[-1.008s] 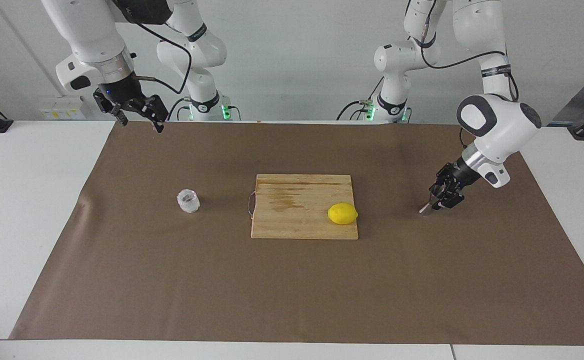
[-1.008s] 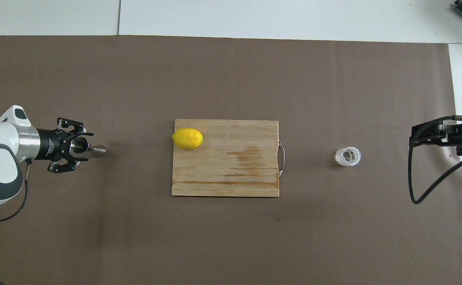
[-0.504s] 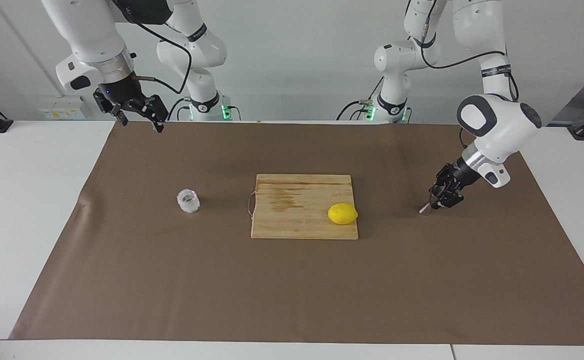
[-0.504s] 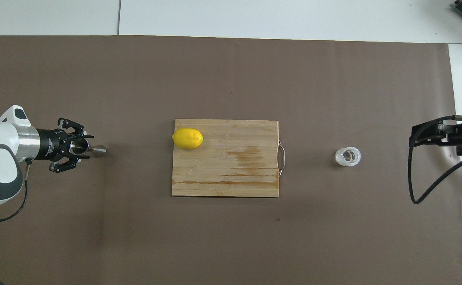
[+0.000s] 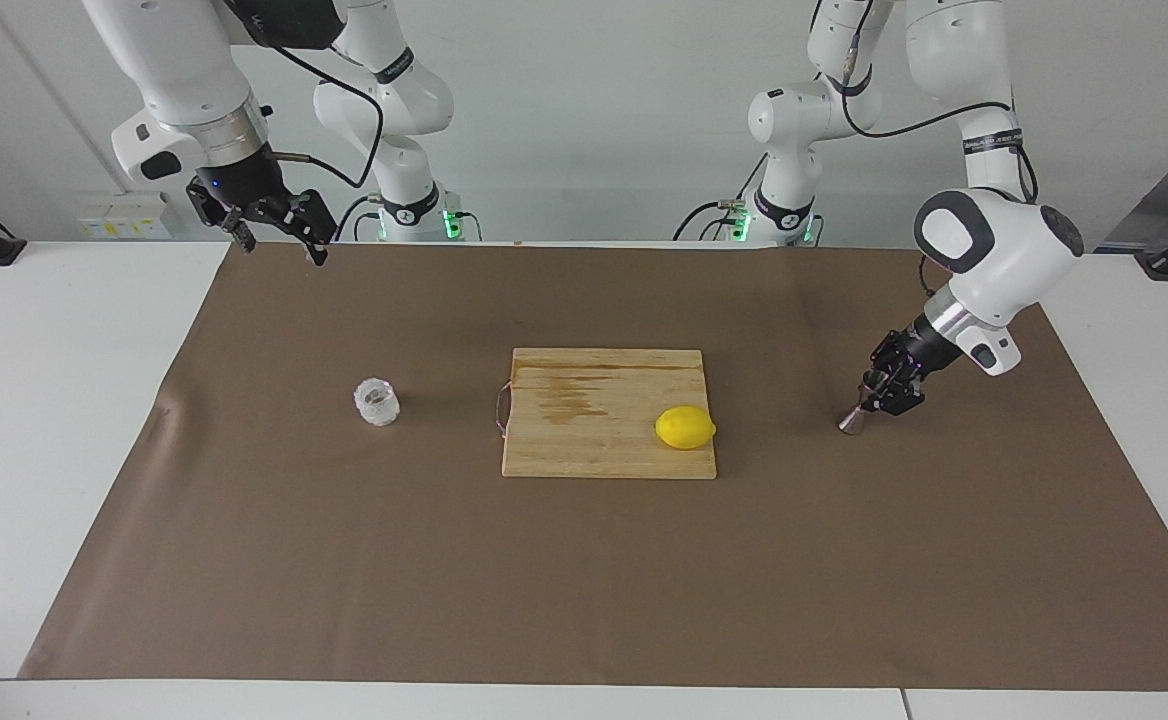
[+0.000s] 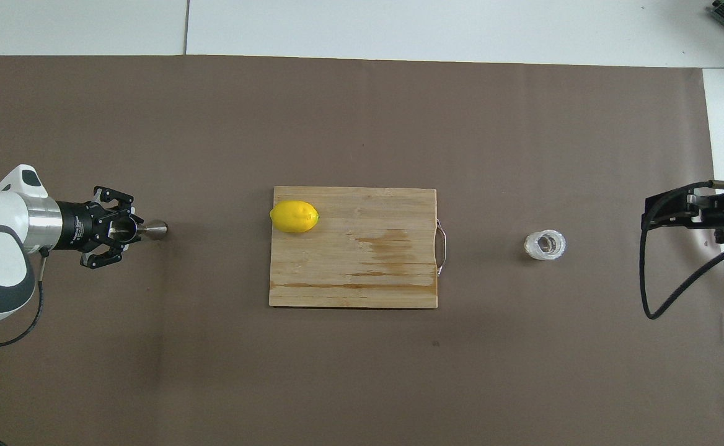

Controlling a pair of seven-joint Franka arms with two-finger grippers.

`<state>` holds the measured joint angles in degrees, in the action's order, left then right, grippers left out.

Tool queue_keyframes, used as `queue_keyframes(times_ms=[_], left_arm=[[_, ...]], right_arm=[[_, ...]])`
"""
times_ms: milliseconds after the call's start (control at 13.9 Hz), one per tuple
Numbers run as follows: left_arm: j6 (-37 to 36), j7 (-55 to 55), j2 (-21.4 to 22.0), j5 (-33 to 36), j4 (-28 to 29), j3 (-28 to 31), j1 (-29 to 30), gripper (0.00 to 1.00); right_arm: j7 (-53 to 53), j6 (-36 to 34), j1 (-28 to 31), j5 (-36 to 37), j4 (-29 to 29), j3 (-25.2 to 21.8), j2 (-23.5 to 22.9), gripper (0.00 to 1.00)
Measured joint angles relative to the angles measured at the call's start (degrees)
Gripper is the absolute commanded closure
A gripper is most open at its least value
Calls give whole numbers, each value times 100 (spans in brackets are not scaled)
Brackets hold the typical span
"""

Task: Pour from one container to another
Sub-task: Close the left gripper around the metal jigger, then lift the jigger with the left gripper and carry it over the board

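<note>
Glass cup (image 5: 376,402): small, clear, faceted wall. Stands upright on the brown mat (image 5: 584,560) toward the right arm's end of the tabletop (image 5: 54,420), about midway between the edge at the robots and the edge away from them. Untouched; bare mat on every side.

Metal jigger (image 5: 853,422): silver, hourglass-shaped. Toward the left arm's end of the tabletop, tilted, its lower cone on or just above the mat; which of the two cannot be told. Its upper cone sits in the left gripper's jaws.

Left gripper (image 5: 881,396): jaws clamped on the jigger's upper part. The forearm slants down from the left arm's end of the tabletop, wrist bent low, gripper pointing toward the middle of the tabletop.

Cutting board (image 5: 609,412): wooden, rectangular, flat at the middle of the mat between cup and jigger, well apart from both. Its metal handle (image 5: 500,408) faces the cup.

Lemon (image 5: 685,428): yellow, on the board's corner toward the jigger and away from the robots.

Right gripper (image 5: 272,232): raised over the right arm's end of the mat, about midway between the edge at the robots and the edge away from them; jaws apart and empty. The arm waits, wrist pointing down.

Open room: wide bare mat along the edge away from the robots; clear strips between board and each container.
</note>
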<state>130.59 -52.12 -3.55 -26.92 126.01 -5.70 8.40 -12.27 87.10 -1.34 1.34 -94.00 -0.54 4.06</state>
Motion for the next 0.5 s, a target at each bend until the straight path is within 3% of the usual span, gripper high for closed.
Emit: queue_keyframes(times_ms=[216,360,504], left_arm=[[-300,-7,3,1,-206,1,3,88],[-657,-118,10,110,-509,2,0,100],[-1012,-475,21,559,-865,-11,-35,100]], right_arm=[[0,0,0,0,0,0,0,0],[0,0,0,0,0,0,0,0],[0,0,0,0,0,0,0,0]])
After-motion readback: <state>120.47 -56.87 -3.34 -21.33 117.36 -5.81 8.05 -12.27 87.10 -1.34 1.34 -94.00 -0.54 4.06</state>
